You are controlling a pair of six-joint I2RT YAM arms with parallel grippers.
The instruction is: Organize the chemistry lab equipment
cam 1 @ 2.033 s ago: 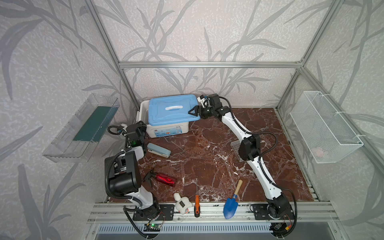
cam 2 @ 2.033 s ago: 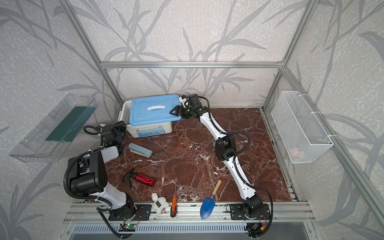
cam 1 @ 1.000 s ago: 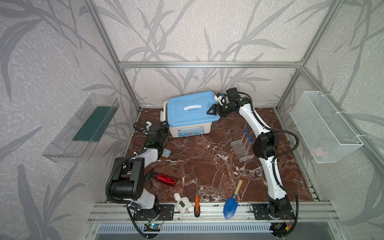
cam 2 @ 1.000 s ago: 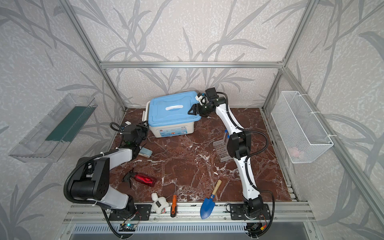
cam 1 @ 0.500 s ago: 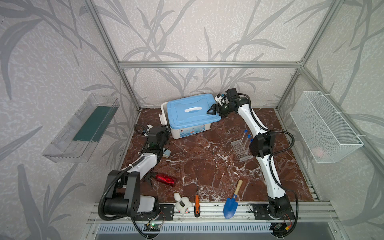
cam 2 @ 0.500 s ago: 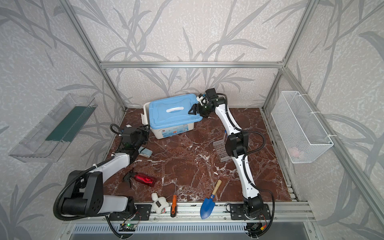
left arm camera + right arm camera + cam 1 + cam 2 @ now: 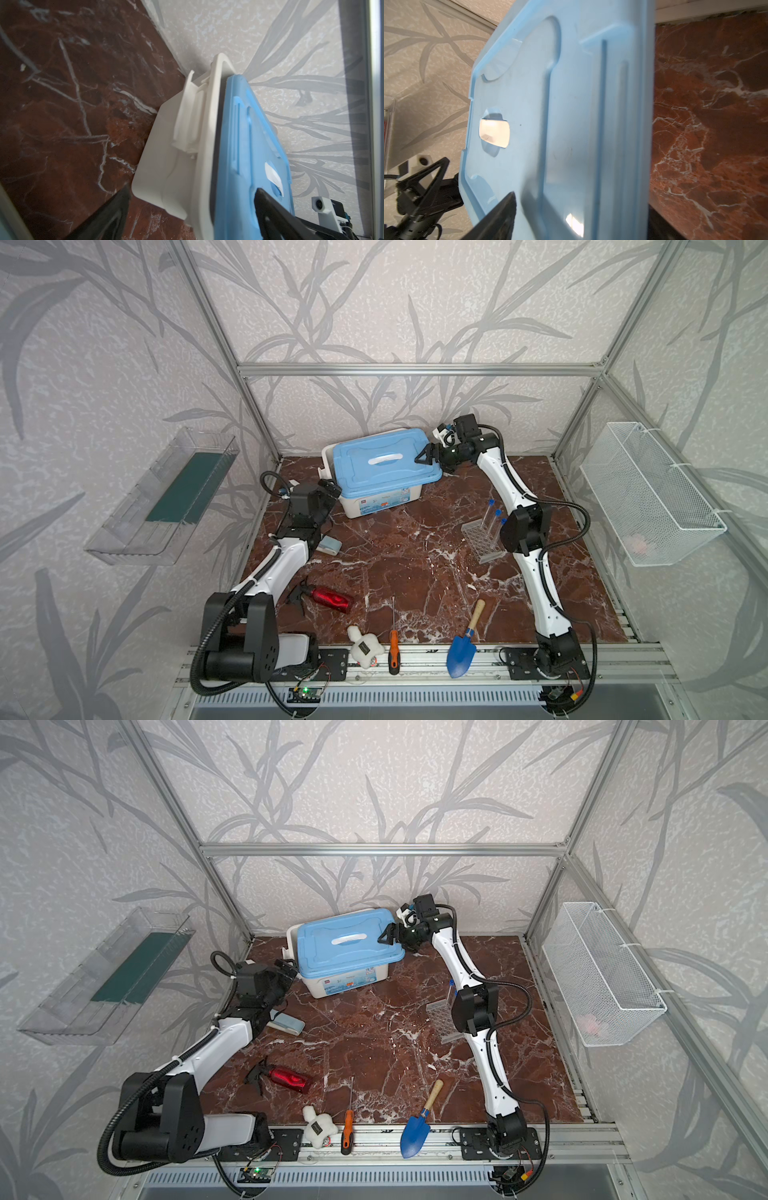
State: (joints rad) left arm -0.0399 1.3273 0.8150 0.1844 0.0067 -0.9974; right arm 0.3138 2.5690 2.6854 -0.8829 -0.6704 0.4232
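Left arm: I had it stretched forward from its base along the left side of the table (image 7: 415, 572), the forearm rising and the wrist bent toward the box.
Left gripper (image 7: 329, 488): it was at the left end of the storage box (image 7: 376, 501). My jaws stood wide apart with the box corner between them, pinching nothing.
Right arm: it made a long arc from the front right to the back, with the elbow raised and the wrist turned to the left.
Right gripper (image 7: 424, 457): it was at the right edge of the lid (image 7: 357, 472). My jaws were spread, with one black finger (image 7: 500, 218) over the lid. I could not tell whether it touched.
Change: two seconds before, the box stood more to the left and my left arm was folded back. Now the box was near the middle of the back edge and the arm was extended.
Test tubes (image 7: 493, 517): there were three, clear, thin and blue-capped, leaning a little in the grid rack (image 7: 482, 543). The rack was just beside my right elbow, well apart from the box.
Materials: the box was of white matte plastic. The lid was of smooth light blue plastic with moulded grooves and a white handle (image 7: 384, 459). The rack was clear with a grid of holes. The table had a red-brown marble pattern with white veins.
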